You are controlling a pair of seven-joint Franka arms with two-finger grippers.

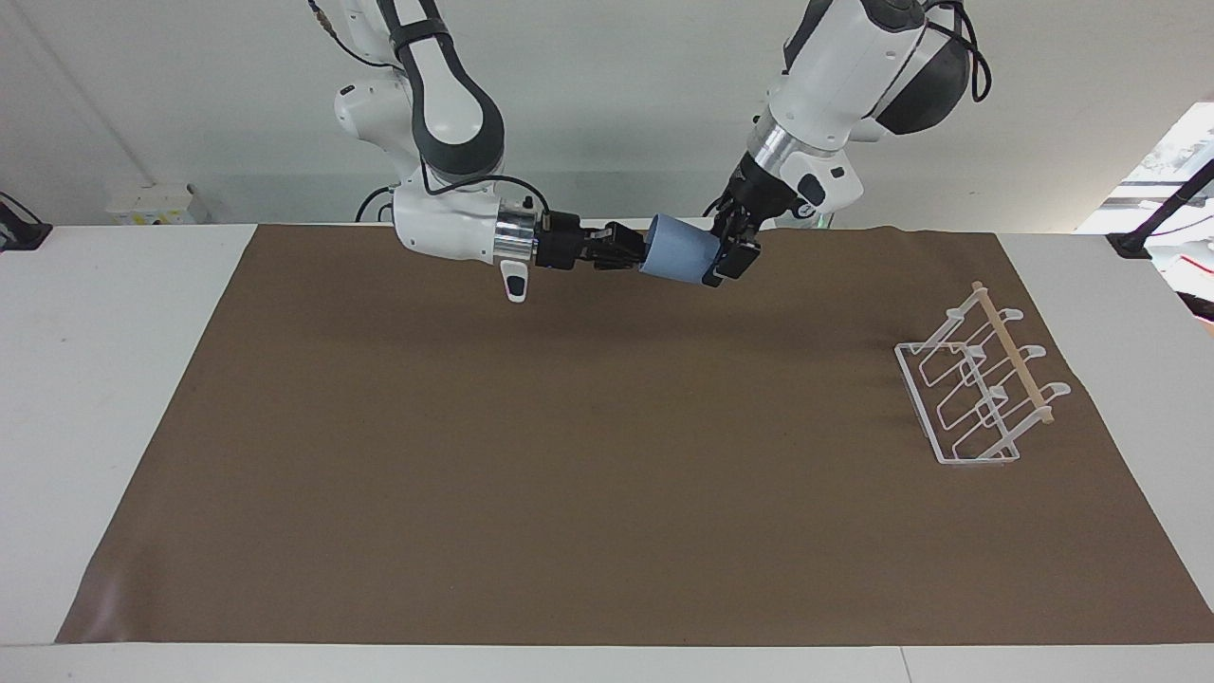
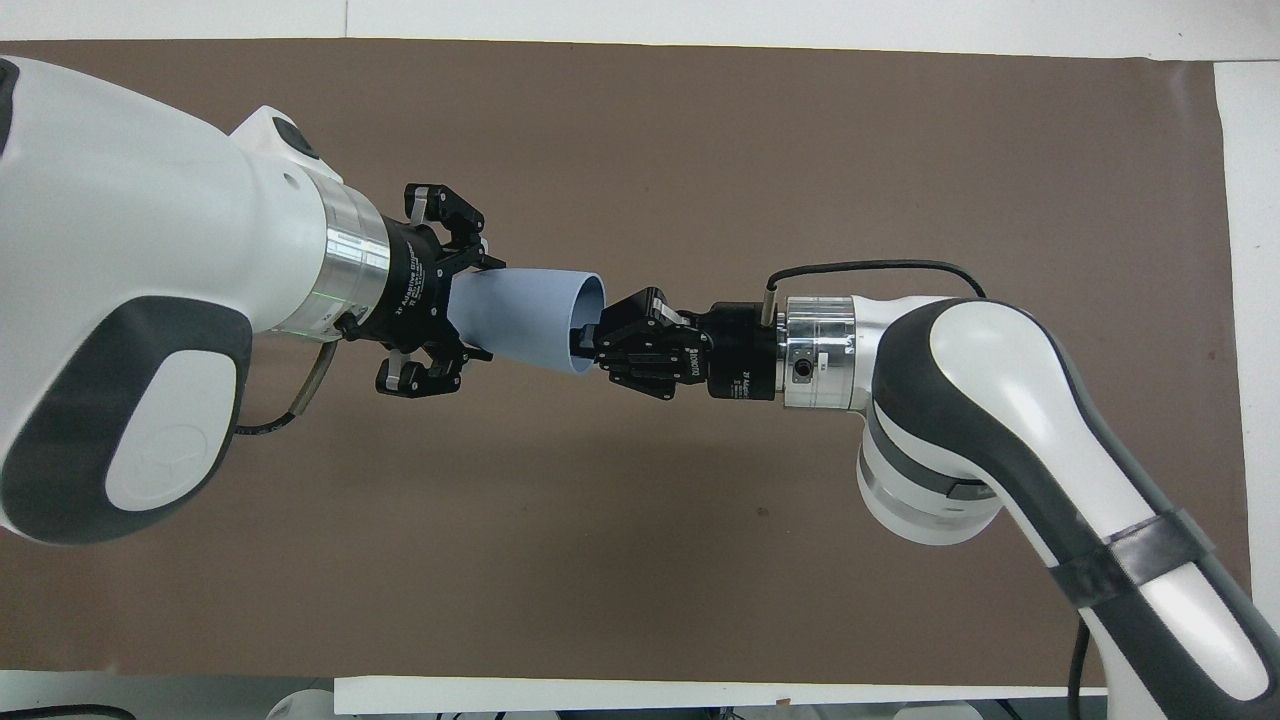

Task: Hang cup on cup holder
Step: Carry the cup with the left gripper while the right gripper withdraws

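The light-blue cup (image 1: 675, 256) is held sideways in the air over the middle of the mat; it also shows in the overhead view (image 2: 530, 315). My right gripper (image 1: 637, 254) is shut on the cup's rim, one finger inside the mouth (image 2: 585, 335). My left gripper (image 1: 726, 251) has just closed on the cup's narrow base end (image 2: 478, 308). The white wire cup holder (image 1: 977, 389) with its wooden rod stands on the mat toward the left arm's end of the table. In the overhead view the left arm hides it.
A brown mat (image 1: 569, 455) covers most of the white table (image 1: 114, 379). The mat also shows in the overhead view (image 2: 700, 150).
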